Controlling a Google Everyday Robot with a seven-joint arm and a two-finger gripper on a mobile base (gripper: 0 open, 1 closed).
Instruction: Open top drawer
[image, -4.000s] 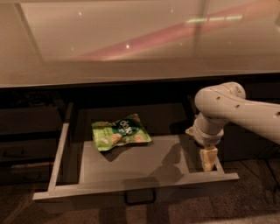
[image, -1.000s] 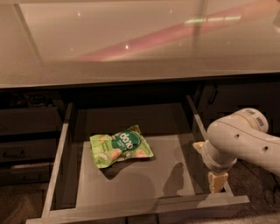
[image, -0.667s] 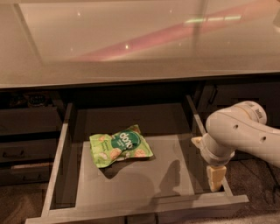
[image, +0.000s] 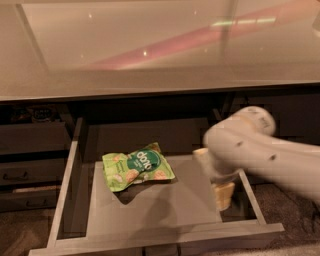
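The top drawer (image: 150, 215) stands pulled out under the counter, showing its pale grey sides and floor. Its dark front lies along the bottom edge of the camera view, and the handle is partly in view. My gripper (image: 223, 196) hangs at the end of the white arm (image: 250, 145), low over the drawer's right side, just inside the right wall. It holds nothing that I can see.
A green snack bag (image: 138, 167) lies on the drawer floor, left of the middle. A glossy beige countertop (image: 150, 45) overhangs the cabinet. Shorter dark drawer fronts (image: 30, 170) with small handles sit at the left. Dark carpet shows at the bottom right.
The drawer slid further out over the last few seconds. My arm has since swung left and up, from beside the right wall to over the drawer's right part. The bag stays put.
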